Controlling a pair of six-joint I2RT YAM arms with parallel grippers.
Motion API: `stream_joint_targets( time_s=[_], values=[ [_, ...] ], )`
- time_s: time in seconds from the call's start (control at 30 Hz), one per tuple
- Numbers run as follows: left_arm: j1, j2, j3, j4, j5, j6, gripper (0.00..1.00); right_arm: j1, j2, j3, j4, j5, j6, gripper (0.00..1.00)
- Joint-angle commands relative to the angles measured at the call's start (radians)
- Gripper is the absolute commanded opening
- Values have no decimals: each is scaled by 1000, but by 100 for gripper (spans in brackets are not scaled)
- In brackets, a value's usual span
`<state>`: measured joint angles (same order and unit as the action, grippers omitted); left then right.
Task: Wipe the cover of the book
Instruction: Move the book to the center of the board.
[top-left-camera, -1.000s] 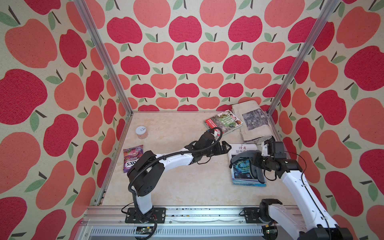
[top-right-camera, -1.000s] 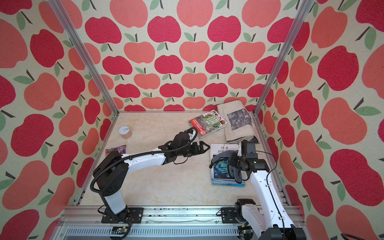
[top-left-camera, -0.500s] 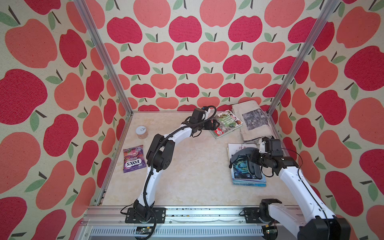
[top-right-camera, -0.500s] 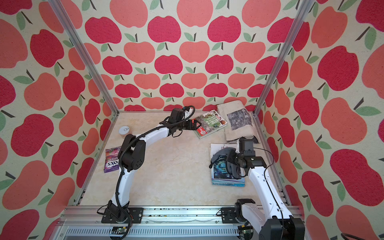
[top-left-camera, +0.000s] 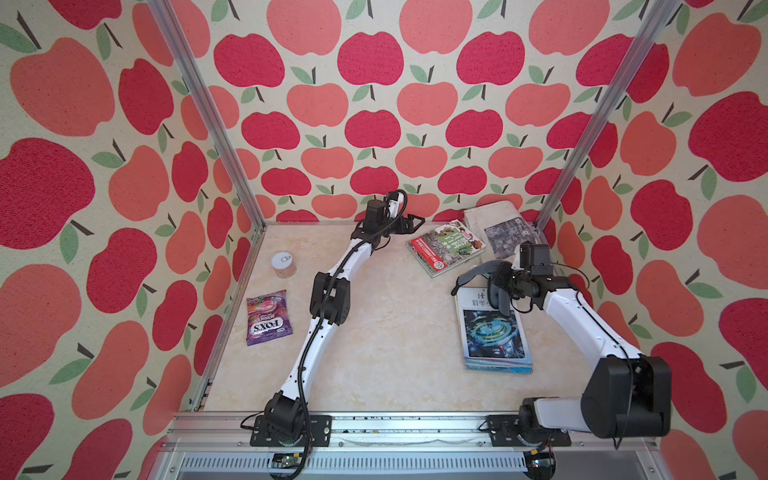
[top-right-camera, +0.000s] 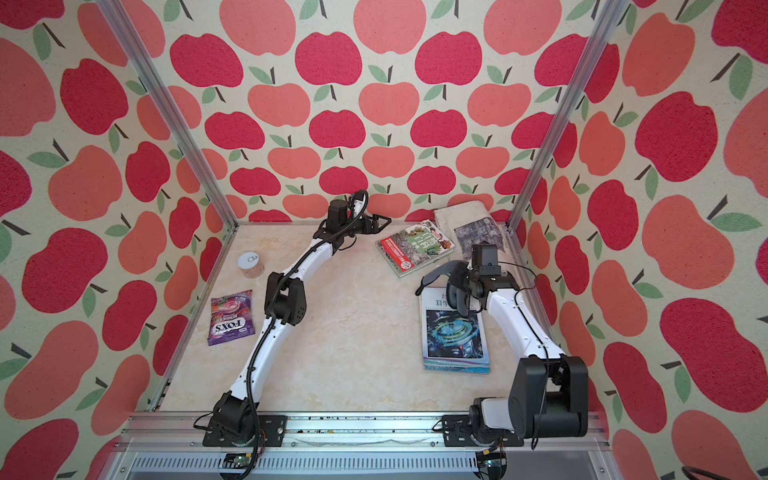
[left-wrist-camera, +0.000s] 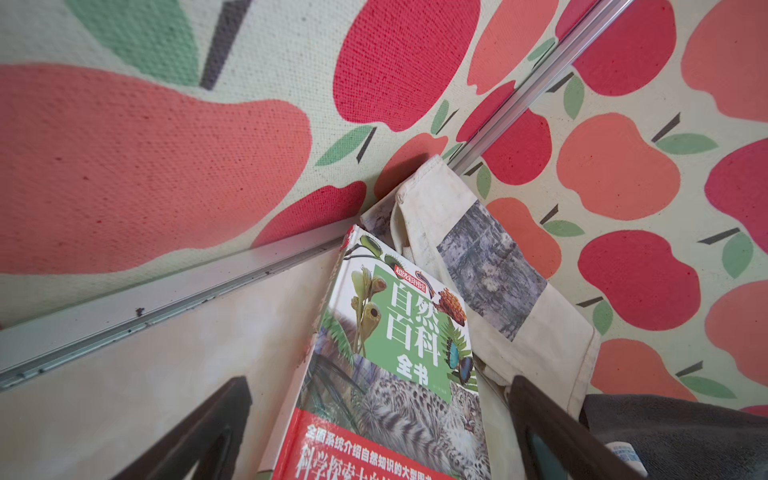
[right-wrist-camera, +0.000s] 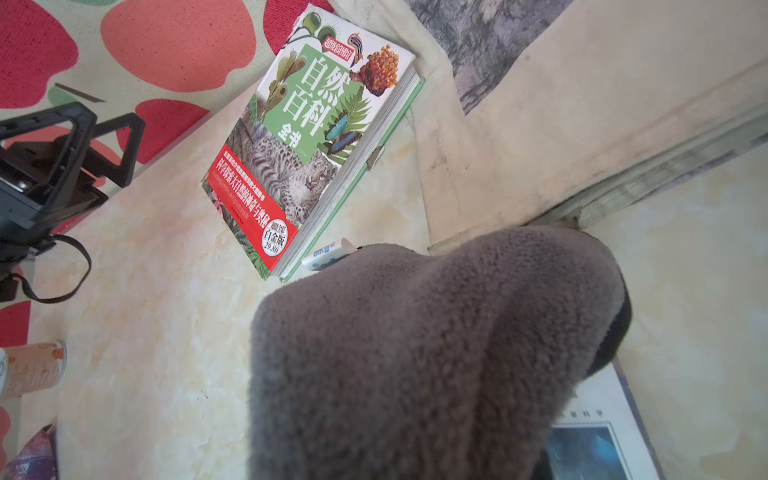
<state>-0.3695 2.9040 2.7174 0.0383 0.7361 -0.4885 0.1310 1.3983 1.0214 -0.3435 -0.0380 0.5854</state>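
Your right gripper (top-left-camera: 505, 287) is clamped tight on the grey fleece cloth (right-wrist-camera: 436, 353). The fabric swallows the fingers, so the wrist view is mostly fuzz. The cloth hangs over the far end of the blue book (top-left-camera: 494, 332), which lies flat on the table (top-left-camera: 395, 340) at about 4 o'clock in both top views. I can't tell if the cloth actually presses on the cover.

Out at 12 o'clock, by the back wall, your left gripper (top-left-camera: 409, 224) has its jaws spread wide with nothing in them. It's just beside the green nature book (top-left-camera: 446, 247) at 1 o'clock. A cream printed bag (top-left-camera: 498, 226) fills the 2 o'clock corner, touching that book — then way over on the other side there's a small jar (top-left-camera: 284, 264) at 10 o'clock and a candy bag (top-left-camera: 268, 318) at 9.
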Motion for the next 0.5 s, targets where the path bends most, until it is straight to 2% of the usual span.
stream_joint_targets(
  time_s=[0.0,0.17,0.3,0.47],
  values=[
    [9,56,12,134,7,-166,99,8,65,69,87,29,61,2],
    [24,108,39,196,-18,-254,99,4,228,195,110,98,40,2],
    [24,117,15,238,-3,-297,99,-5,360,304,167,64,58,3],
    [7,157,19,305,28,-356,99,11,545,500,133,33,63,3]
  ],
)
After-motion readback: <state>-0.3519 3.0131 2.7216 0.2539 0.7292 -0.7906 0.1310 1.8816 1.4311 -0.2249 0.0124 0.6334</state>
